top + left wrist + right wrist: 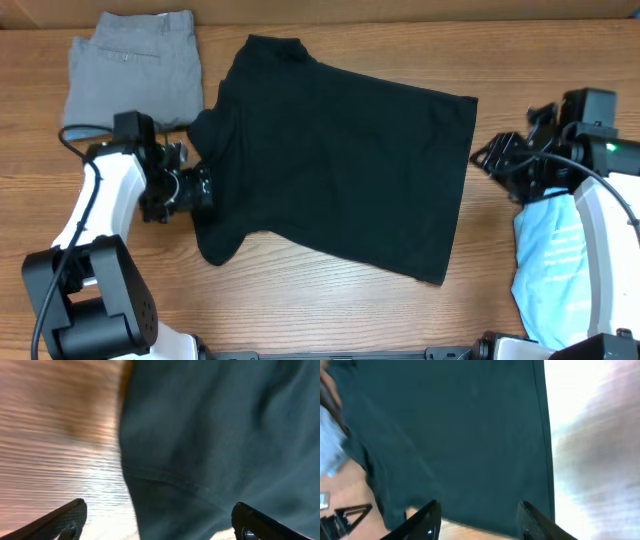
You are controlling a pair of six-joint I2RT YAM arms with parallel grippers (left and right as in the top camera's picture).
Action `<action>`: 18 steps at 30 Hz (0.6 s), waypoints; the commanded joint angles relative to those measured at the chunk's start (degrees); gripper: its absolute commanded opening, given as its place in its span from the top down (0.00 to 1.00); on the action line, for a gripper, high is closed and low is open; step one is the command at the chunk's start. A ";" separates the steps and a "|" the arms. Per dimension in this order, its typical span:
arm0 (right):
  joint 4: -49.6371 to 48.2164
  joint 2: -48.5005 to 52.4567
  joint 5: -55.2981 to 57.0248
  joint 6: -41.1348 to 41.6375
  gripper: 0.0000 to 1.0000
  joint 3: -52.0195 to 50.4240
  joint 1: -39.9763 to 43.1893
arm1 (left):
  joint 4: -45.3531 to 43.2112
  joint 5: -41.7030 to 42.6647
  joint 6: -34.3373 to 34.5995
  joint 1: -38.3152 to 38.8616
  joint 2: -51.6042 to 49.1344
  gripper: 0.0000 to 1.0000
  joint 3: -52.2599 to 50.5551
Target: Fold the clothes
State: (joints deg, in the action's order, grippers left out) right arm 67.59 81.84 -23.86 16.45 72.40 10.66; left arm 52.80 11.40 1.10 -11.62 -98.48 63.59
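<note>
Black shirt (340,170) lies spread flat in the middle of the wooden counter (300,320), set at a slant with its stand-up collar toward the far left and its hem toward the right. The left arm's fingers (62,519) stand spread wide at the edge of the shirt's left sleeve, low over dark cloth and bare wood, pinching nothing. The right arm's fingers (426,521) are parted too, hovering just off the hem on the right side and gripping nothing; both wrist views are blurred. A light blue tee (548,262) lies bunched at the counter's right side, partly under the right arm. Folded grey trousers (132,70) sit at the far left corner, just beside the shirt
</note>
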 commanded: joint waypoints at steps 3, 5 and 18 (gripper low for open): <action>5.70 1.22 3.61 0.50 0.56 -5.53 -2.38 | -3.41 2.23 1.49 0.33 -0.26 0.06 -4.98; 5.35 1.31 4.07 2.64 0.56 -12.20 -2.58 | -3.45 2.23 1.49 0.35 -0.24 0.06 -4.98; -13.29 1.31 -1.95 12.41 0.52 -38.23 -2.58 | -3.17 3.39 1.44 0.28 -0.24 0.07 -2.69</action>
State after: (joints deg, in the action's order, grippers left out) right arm 57.12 83.22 -24.16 24.25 36.71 8.21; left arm 49.52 13.10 1.56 -11.62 -98.52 58.83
